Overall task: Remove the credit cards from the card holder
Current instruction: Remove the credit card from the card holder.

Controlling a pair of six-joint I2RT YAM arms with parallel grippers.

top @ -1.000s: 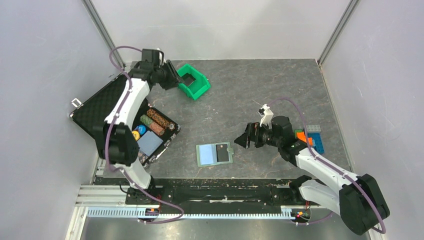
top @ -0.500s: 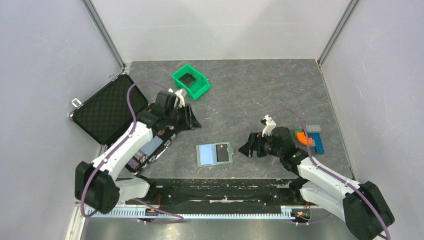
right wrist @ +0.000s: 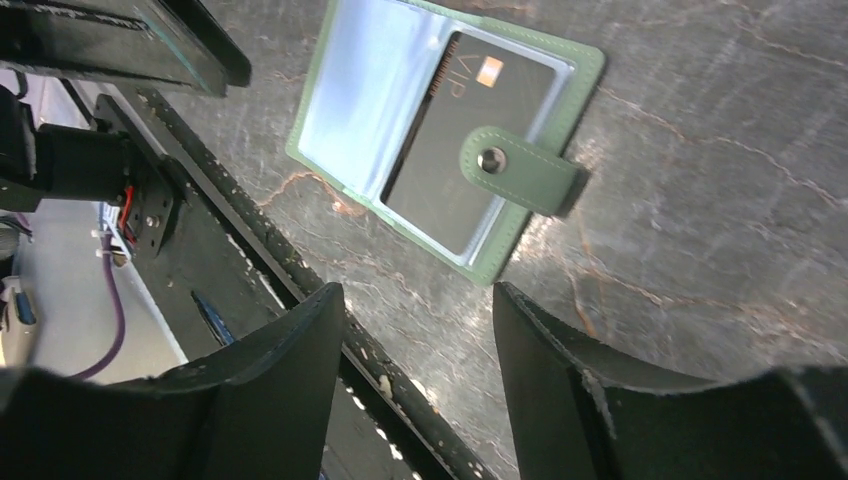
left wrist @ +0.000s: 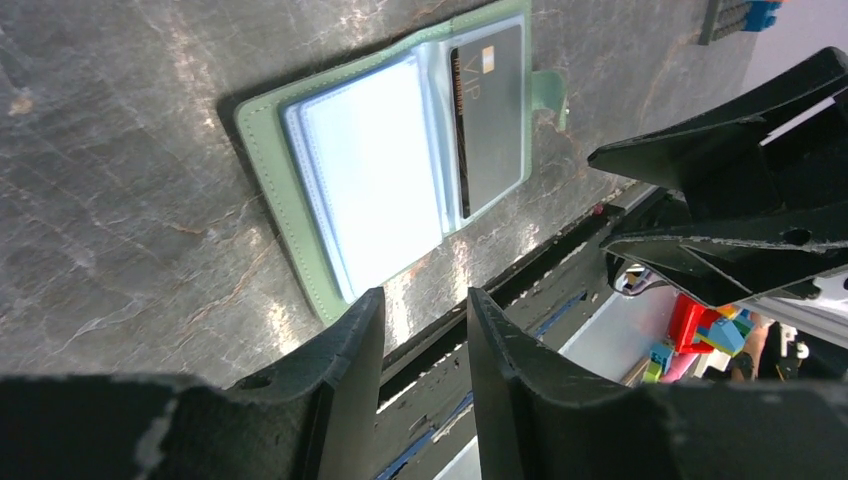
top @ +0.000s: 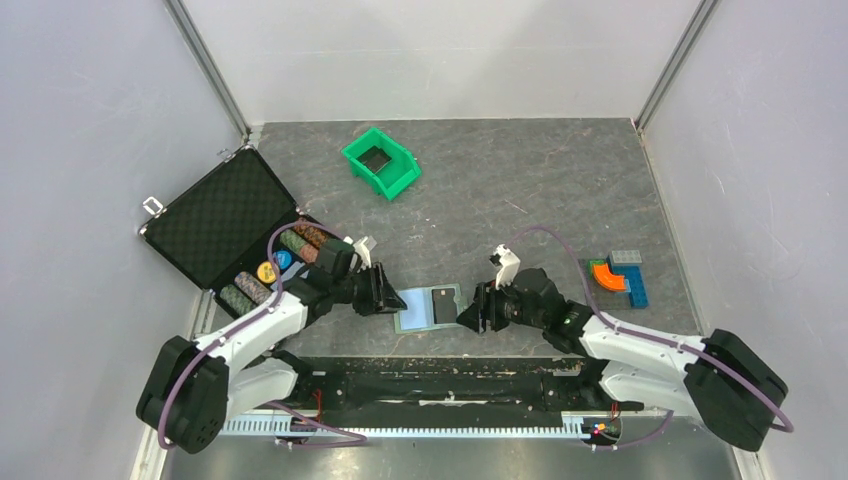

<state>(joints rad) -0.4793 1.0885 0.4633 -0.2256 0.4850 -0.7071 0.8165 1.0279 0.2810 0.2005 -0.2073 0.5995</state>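
The card holder (top: 412,310) lies spread open near the table's front edge, pale green with a light blue panel on its left half. A dark credit card (top: 446,305) sits in its right half under a clear sleeve. The left wrist view shows the holder (left wrist: 268,135), the card (left wrist: 492,115) and the tab (left wrist: 549,88). The right wrist view shows the holder (right wrist: 340,90), the card (right wrist: 455,165) and the tab (right wrist: 522,170) lying over it. My left gripper (top: 387,294) is open and empty at the holder's left edge (left wrist: 425,297). My right gripper (top: 470,310) is open and empty at its right edge (right wrist: 418,290).
An open black foam-lined case (top: 212,215) with poker chips (top: 298,243) stands at the left. A green bin (top: 381,163) is at the back. Coloured blocks (top: 620,274) lie at the right. The black front rail (top: 430,372) runs just below the holder.
My left arm has swung from the green bin at the back down to the holder's left edge. My right gripper has moved left to the holder's right edge. The holder has not moved.
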